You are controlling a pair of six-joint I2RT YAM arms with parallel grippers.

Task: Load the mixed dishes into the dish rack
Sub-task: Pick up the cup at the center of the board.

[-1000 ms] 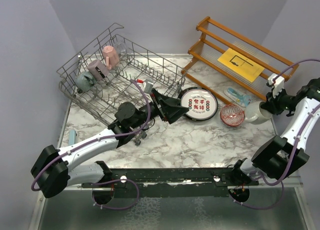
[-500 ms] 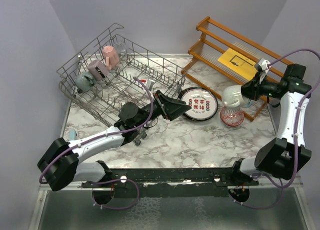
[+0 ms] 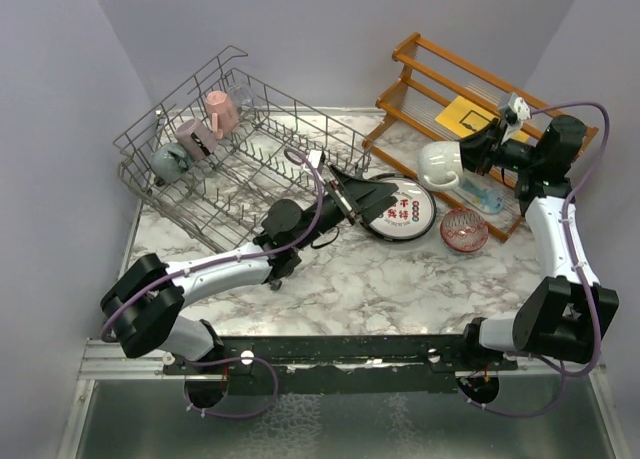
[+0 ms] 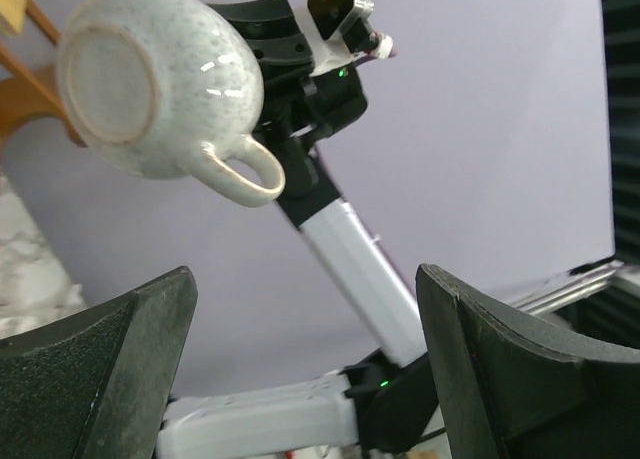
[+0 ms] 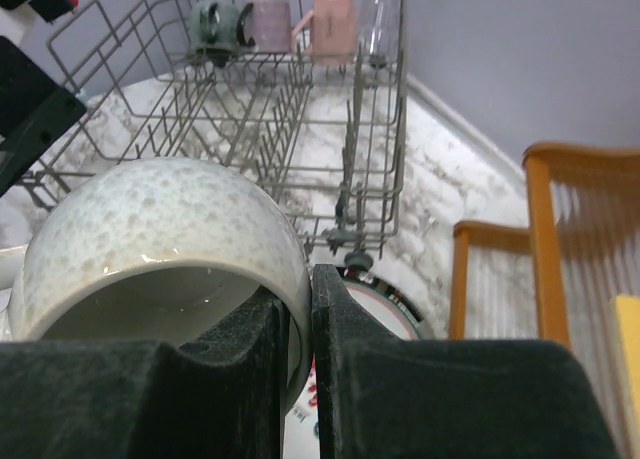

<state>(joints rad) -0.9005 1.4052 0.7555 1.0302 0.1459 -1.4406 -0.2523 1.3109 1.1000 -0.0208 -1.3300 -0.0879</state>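
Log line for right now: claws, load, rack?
right claw: shut on speckled cream ceramic mug, lifted | left claw: open beside round black-rimmed plate | grey wire dish rack: three mugs, one glass

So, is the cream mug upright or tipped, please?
Tipped sideways: the right gripper holds the cream mug by its rim, off the table.

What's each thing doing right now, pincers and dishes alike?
Left pincer: open, empty.
Right pincer: shut on the mug's rim.
Cream mug: in the air, tipped sideways.
Black-rimmed plate: flat on table.
Red bowl: upright on table.
Pink mug, mauve mug, grey-teal mug: inside dish rack.
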